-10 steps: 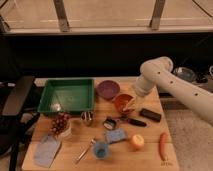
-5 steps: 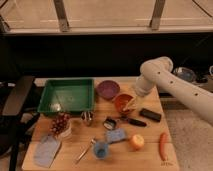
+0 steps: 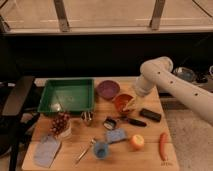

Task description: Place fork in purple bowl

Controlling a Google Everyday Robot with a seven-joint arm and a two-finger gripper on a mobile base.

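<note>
The fork (image 3: 85,152) lies slantwise near the front edge of the wooden table, just left of a small blue cup (image 3: 101,149). The purple bowl (image 3: 108,89) sits at the back middle, right of the green tray. My gripper (image 3: 131,105) hangs from the white arm at the right side of the orange bowl (image 3: 121,102), pointing down and left. It is well away from the fork and holds nothing that I can see.
A green tray (image 3: 67,95) stands back left. Grapes (image 3: 60,122), a small metal cup (image 3: 88,117), a black-handled utensil (image 3: 124,121), a black block (image 3: 150,114), a blue sponge (image 3: 116,135), an apple (image 3: 137,142), a carrot (image 3: 163,145) and a grey-blue cloth (image 3: 46,150) lie around.
</note>
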